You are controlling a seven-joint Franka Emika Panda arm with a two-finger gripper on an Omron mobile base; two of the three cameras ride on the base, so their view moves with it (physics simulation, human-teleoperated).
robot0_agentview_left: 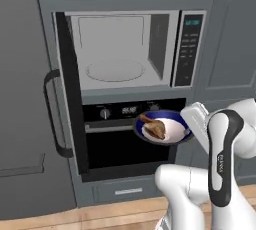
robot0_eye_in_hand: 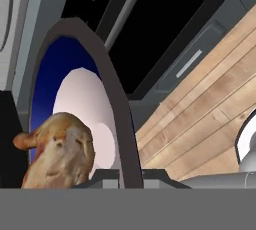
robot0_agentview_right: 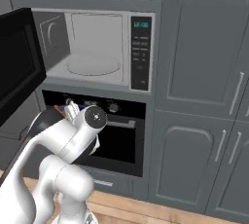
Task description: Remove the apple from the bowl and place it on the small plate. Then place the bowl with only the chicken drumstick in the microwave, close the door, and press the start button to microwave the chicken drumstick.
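One bowl [robot0_agentview_left: 170, 135] in your gripper [robot0_eye_in_hand: 131, 174], jaws clamped tight on its blue rim, which runs up between the fingertips in the hand view. You've got it held in the air in front of the black oven [robot0_agentview_left: 125, 134], just below the microwave [robot0_agentview_left: 127, 49]. The drumstick [robot0_agentview_left: 153, 127] lies inside the bowl, just left of the pinched rim in the hand view, thick end nearest the hand. The microwave door [robot0_agentview_left: 67, 94] stands swung wide open to the left, glass turntable [robot0_agentview_left: 115, 70] bare inside.
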